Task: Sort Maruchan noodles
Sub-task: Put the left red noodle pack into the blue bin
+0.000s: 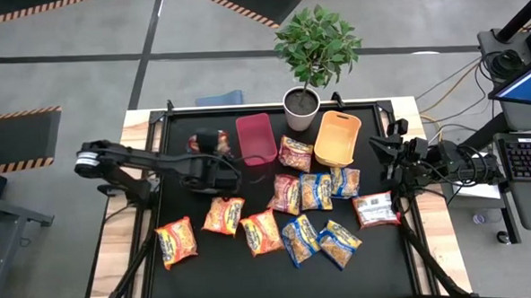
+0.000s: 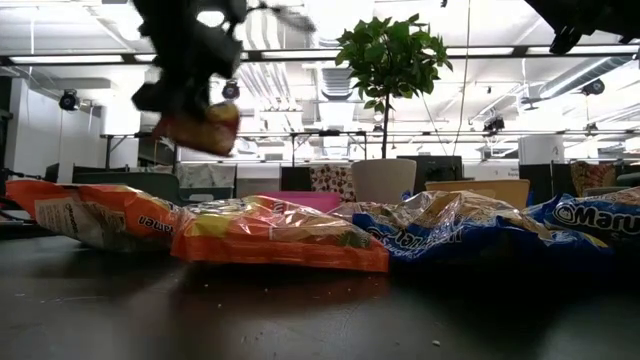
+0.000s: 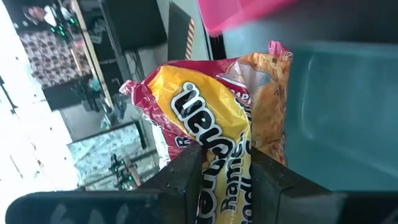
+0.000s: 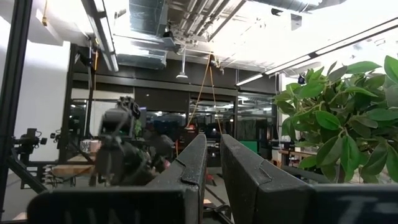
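My left gripper point(image 1: 213, 144) reaches in from the table's left and is shut on a red-maroon and yellow noodle packet point(image 3: 205, 106), left of the pink bin point(image 1: 256, 139). In the low view the packet point(image 2: 200, 128) hangs high above the table. Several more Maruchan packets lie flat on the black mat, among them orange ones point(image 1: 176, 241) point(image 1: 223, 215) and blue-yellow ones point(image 1: 300, 240) point(image 1: 316, 192). My right gripper point(image 4: 212, 146) waits shut at the table's right edge, pointing upward. My left gripper pinches the packet between its two fingers point(image 3: 186, 171) at its near end point(image 3: 225, 149), about midway across its width. The fingers come from the table's left, slanting downward. The packet juts out beyond the fingertips, lifted clear of the table.
An orange bin point(image 1: 337, 137) stands at the back right of the mat, and a potted plant point(image 1: 304, 101) between the two bins. One packet point(image 1: 295, 153) lies between the bins. A teal surface point(image 3: 339, 106) shows close beside the held packet. The mat's near left corner is bare.
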Motion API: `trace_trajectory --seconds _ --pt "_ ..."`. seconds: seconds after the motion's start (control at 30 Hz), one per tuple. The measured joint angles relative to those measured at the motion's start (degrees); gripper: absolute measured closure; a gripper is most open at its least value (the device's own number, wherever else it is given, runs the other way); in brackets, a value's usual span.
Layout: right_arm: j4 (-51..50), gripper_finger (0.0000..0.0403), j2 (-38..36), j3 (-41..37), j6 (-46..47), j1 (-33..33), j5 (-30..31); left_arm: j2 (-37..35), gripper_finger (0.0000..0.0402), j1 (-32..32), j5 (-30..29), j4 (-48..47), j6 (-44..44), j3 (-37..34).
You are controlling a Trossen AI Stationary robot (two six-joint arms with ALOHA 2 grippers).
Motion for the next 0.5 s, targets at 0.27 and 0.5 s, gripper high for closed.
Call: trace_trajectory --seconds 0.27,0.5 --pt "0.3 0.0364 0.0 0.0 -0.3 0.0 0.0 -7.8 0.0323 3.2 7.0 23.8 12.1 -15.7" --pt "0.4 0.0364 0.0 0.0 -1.1 0.0 0.1 -9.4 0.0323 5.7 4.0 36.3 19.9 -23.6"
